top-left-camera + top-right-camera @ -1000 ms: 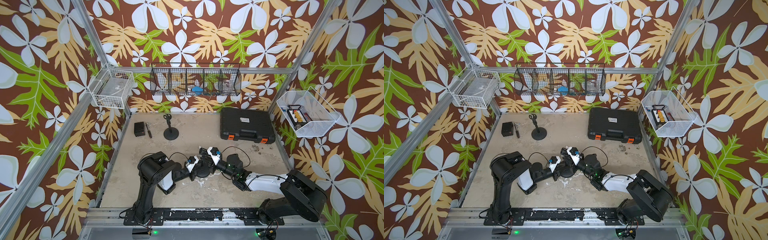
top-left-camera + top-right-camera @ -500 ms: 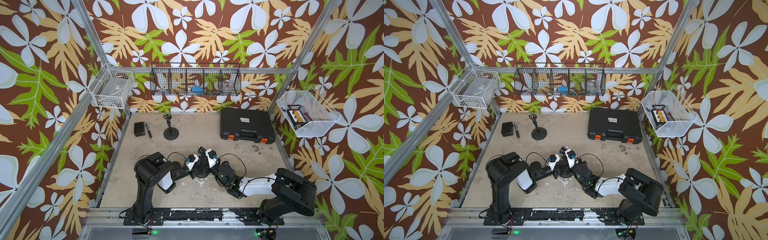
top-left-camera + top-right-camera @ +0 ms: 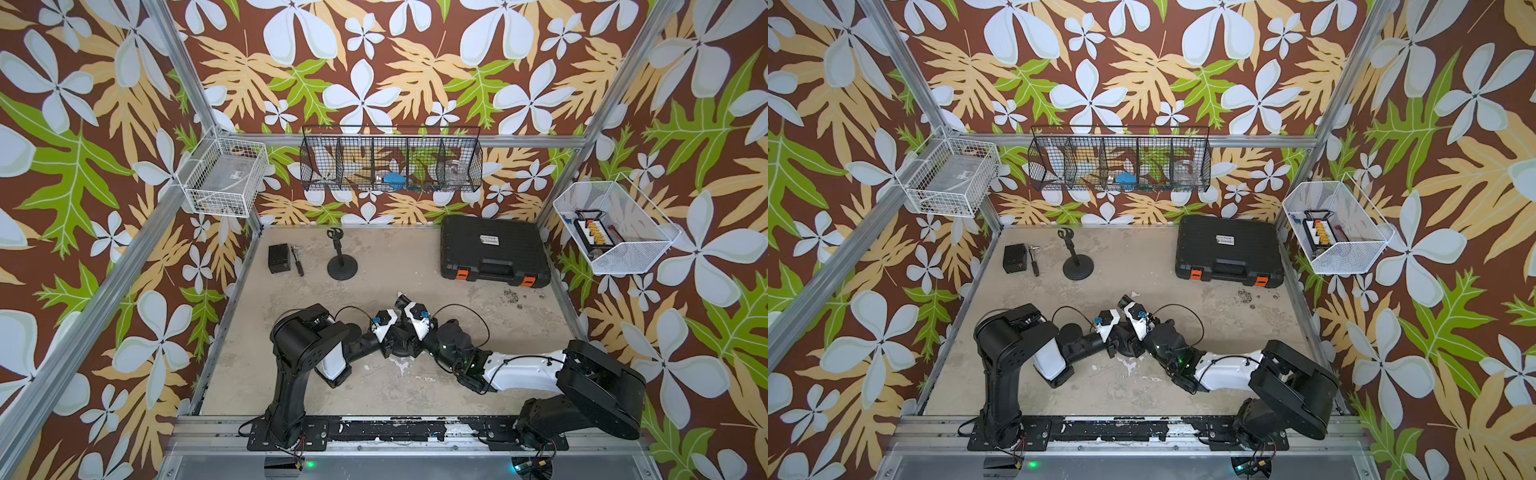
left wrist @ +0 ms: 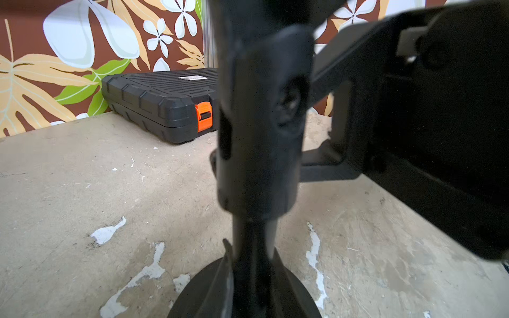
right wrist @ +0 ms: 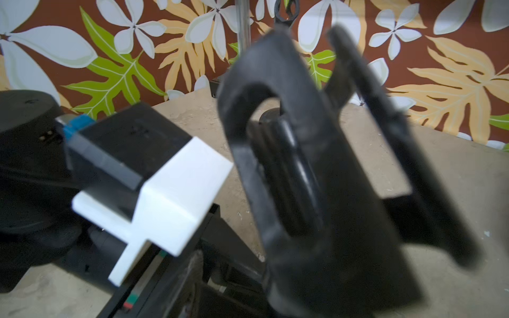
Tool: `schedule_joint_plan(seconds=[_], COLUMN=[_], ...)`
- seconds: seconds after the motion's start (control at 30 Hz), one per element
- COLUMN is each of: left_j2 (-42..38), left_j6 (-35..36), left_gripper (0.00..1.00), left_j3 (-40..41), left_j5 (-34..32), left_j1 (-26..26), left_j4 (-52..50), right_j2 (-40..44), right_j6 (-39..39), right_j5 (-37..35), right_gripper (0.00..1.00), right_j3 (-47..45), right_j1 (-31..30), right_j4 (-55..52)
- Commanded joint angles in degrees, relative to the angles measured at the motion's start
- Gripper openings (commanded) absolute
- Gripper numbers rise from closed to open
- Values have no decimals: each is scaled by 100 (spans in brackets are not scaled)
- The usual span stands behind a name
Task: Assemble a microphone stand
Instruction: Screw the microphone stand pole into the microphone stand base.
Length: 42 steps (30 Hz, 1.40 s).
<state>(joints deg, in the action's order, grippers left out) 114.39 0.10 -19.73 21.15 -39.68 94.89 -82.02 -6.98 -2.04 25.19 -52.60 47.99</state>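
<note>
**Items in view**

Worn beige tabletop (image 3: 415,266). Black ribbed plastic case (image 3: 494,249), orange latches, back right. Black round-based microphone stand (image 4: 259,137), upright, mid-tabletop between both arms. Left end effector (image 4: 252,256) clamped on its pole. Right end effector (image 5: 305,46) beside it, jaws apart.

Closed black case (image 3: 494,249) (orange latches (image 3: 462,274))

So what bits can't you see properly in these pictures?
Pole: blurred, too close in the left wrist view; top cut off by the edge.
Base: cut off there too; in both top views the arms cover it.
Right end effector: blurred in the right wrist view; the dark part behind it is unclear.
Black basket: contents too small behind mesh in both top views.
Case label: too small to read.
</note>
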Motion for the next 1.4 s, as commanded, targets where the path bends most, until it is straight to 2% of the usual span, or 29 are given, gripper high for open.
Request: schedule_joint_plan(seconds=[0.0,0.1,0.27,0.53,0.8,0.9,1.03,1.2,1.33,1.37], left_j2=[57,89,145,148,120,121,110,141,122,98], left_j6=[29,35,17,34,17,17,9,-19,-37,-50], left_gripper=[2,2,1,1,1,1,1,1,3,5], left_j3=[63,65,49,88,118,109,114,81,65,73], left_j5=[-9,5,69,83,136,136,144,175,172,149], left_j1=[-5,-5,-5,-5,-5,-5,-5,0,-5,-5], left_j4=[1236,1233,1235,1235,1234,1233,1242,1233,1233,1234], right_j2=[305,534,656,585,273,124,28,21,24,25], right_j6=[339,578,933,1072,1323,1358,1366,1311,1131,1088], right_j5=[1237,2244,3011,3279,3571,3882,4060,4203,3898,3724], right_gripper=[65,65,60,53,52,50,36,26,0,0], right_j3=[-153,-234,-148,35,529,725,790,760,627,562], right_j1=[325,779,1303,1663,1801,1797,1798,1798,1789,1767], right_j4=[-236,-373,-699,-808,-1176,-1248,-1148,-993,-774,-710])
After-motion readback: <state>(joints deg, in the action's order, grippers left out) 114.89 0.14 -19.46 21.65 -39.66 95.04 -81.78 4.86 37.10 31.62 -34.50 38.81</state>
